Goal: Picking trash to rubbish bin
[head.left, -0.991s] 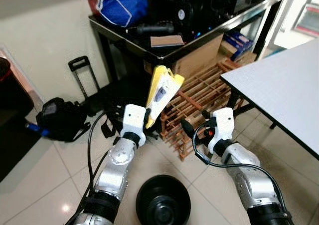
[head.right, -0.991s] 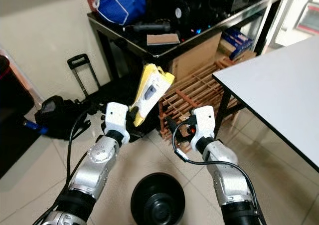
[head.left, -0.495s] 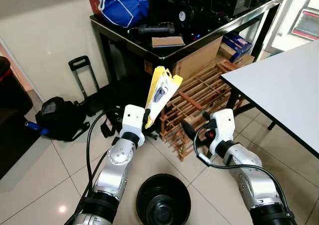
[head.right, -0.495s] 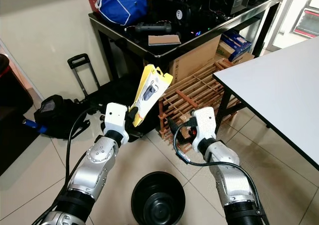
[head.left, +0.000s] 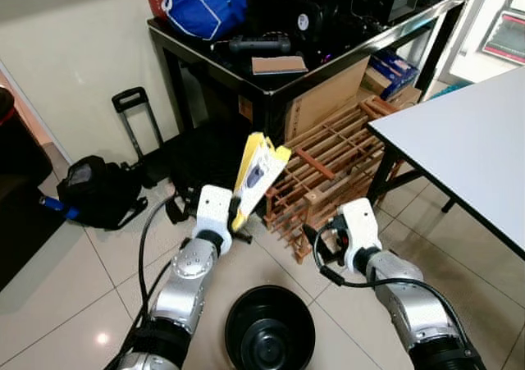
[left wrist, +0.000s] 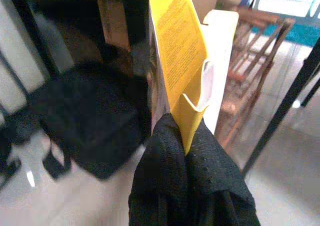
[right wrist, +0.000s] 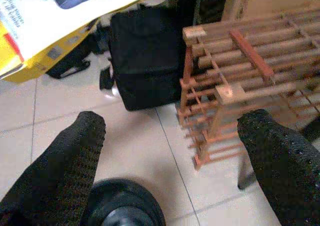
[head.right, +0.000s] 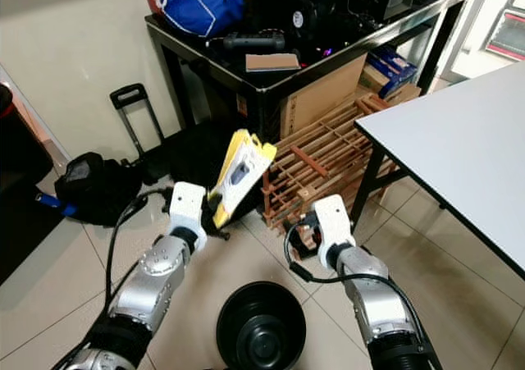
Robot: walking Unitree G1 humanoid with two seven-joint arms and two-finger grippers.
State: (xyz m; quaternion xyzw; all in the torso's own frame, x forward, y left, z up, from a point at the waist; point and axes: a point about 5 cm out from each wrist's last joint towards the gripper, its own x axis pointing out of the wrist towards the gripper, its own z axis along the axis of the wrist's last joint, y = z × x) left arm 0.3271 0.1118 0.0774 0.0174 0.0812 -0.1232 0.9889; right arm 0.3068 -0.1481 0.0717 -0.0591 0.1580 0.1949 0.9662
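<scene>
One yellow-and-white pack [head.left: 257, 175], clamped at its lower end between the closed fingers [left wrist: 170, 161] of the left gripper [head.left: 238, 220], held tilted above the tiled floor [head.left: 74, 304]. Printed picture on its front of a dark item; item not identifiable. Fine black print on the yellow back in the left wrist view, too small to read. In the right wrist view, pack cut off by the frame edge; lettering fragments on its white face illegible.

One black bin [head.left: 270, 329], round, open-topped, on the floor below and between the two arms, near edge cut off by the frame. Pack above and to the left of it, not over its mouth.

Right gripper [head.left: 314, 237] low, beside the bin, in front of the rack [head.left: 328, 173]; fingers [right wrist: 75, 156] spread wide, nothing between them.

One wooden slatted rack, standing on the floor just behind the pack, partly under the black table [head.left: 271, 79]. One cardboard box [head.left: 324, 95] under that table. On top: one blue bag [head.left: 201, 5] with white markings, unreadable; one small brown box [head.left: 276, 65]; dark equipment, details hard to make out.

One white table [head.left: 467, 140] at right, far side cut off. One black bag [head.left: 98, 194] and one black trolley handle [head.left: 135, 120] by the wall at left. One larger black bag [right wrist: 145, 65] behind the pack.
</scene>
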